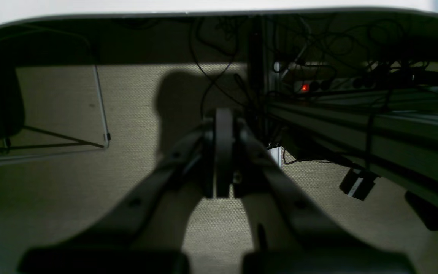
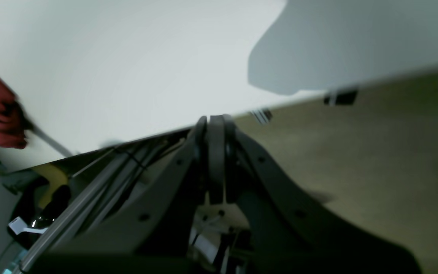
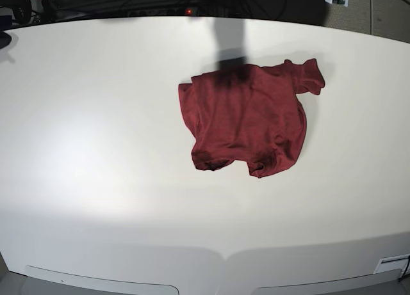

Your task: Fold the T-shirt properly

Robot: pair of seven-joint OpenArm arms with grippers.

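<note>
Crumpled dark red knit T-shirt (image 3: 246, 121) on white table (image 3: 96, 148), unfolded; left gripper (image 1: 223, 152) and right gripper (image 2: 216, 152) closed, empty, off the table; spreading comes first.

Base view: white table (image 3: 96, 148) fills most of frame, curved far edge. Dark red T-shirt (image 3: 246, 119) lies crumpled on it, right of centre, toward far side. Not flat: one sleeve (image 3: 307, 75) bunched out to upper right, bottom edge rolled under in lumpy folds near (image 3: 211, 160) and (image 3: 269, 167). Dark shadow (image 3: 230, 48) falls across table and shirt's top edge. Beyond far edge, dark clutter of cables (image 3: 147, 0) with small red light (image 3: 188, 11). Right gripper's dark tip visible at left edge.
</note>
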